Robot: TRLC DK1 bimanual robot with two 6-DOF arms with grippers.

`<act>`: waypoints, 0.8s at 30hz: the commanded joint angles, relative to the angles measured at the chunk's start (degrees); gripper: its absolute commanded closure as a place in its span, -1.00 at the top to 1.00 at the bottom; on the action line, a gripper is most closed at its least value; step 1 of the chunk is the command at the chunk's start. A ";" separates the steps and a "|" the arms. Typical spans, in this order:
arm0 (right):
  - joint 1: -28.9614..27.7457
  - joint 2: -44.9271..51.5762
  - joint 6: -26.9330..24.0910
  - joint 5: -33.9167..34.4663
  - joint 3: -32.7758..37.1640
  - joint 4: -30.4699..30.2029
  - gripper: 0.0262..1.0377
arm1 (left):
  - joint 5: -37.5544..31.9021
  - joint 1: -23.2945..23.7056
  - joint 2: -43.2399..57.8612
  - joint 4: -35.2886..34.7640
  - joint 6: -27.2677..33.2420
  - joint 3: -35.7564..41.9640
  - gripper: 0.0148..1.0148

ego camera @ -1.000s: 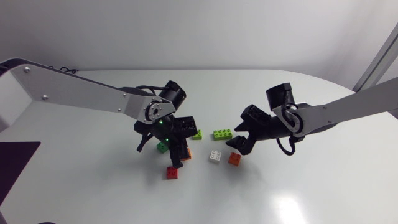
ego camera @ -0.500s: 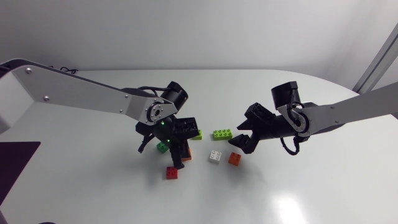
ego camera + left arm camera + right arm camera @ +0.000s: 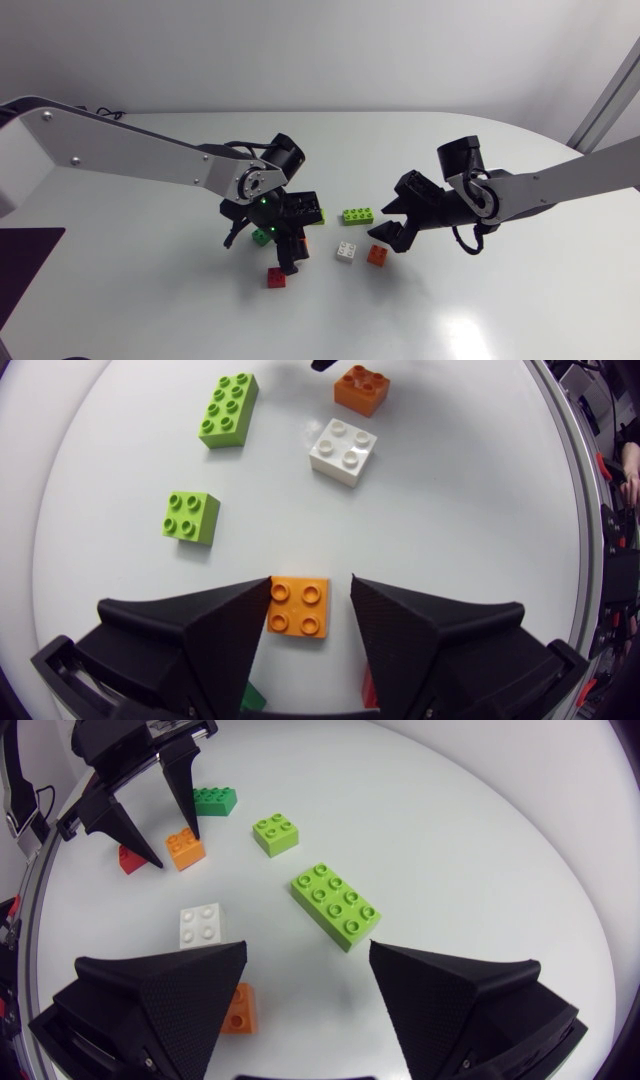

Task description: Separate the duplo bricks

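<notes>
Well left of the white brick, the left gripper hangs tip-down, its wedge fingers apart and straddling an orange brick. One finger looks to be against the brick's edge and the other stands clear, so nothing is clamped. I judge it is placed this way to close on that brick. A red brick and a dark green brick lie just beside this gripper, on its side away from the white brick. A lime two-by-two brick sits between the gripper and the white brick, set back.

As far as shows, the bricks lie studs up and apart, so the separating looks largely done. They are hard, glossy moulded plastic with round studs.

Just right of the white brick rests a second orange brick, and behind it lies a long lime brick with eight studs. Farther right, the right gripper hovers empty over the smooth white table, fingers wide, facing the long lime brick.
</notes>
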 commanded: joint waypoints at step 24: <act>-0.26 -1.63 -0.55 -0.85 -3.18 1.17 0.71 | -1.77 0.51 -1.51 -0.96 1.04 -5.80 -0.10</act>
